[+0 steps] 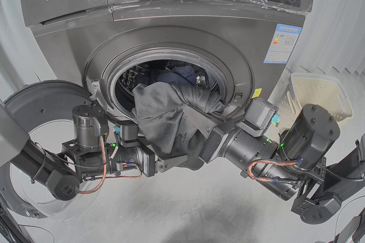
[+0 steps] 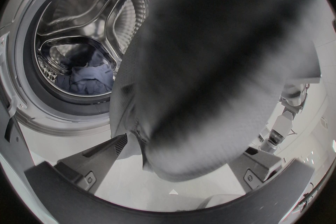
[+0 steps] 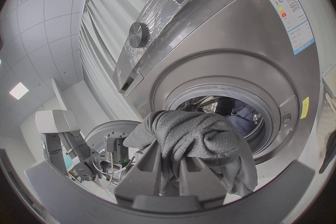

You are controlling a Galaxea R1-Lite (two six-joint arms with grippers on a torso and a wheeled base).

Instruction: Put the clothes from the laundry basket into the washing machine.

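Note:
A dark grey garment (image 1: pixel 163 118) hangs at the mouth of the washing machine (image 1: pixel 171 27), its upper part over the drum's rim. My right gripper (image 1: pixel 194 112) is shut on its top fold, and the cloth is pinched between the fingers (image 3: pixel 150 168) in the right wrist view. My left gripper (image 1: pixel 173 158) sits under the garment's lower end, open, with the cloth (image 2: pixel 217 60) hanging between its wide-apart fingers (image 2: pixel 105 154). Blue clothes (image 1: pixel 178 73) lie inside the drum (image 2: pixel 80 32). The cream laundry basket (image 1: pixel 323 95) stands to the right of the machine.
The round washer door (image 1: pixel 42 111) is swung open to the left, right behind my left arm. Grey floor lies in front of the machine. A white curtain (image 3: pixel 101 42) hangs behind and beside the machine.

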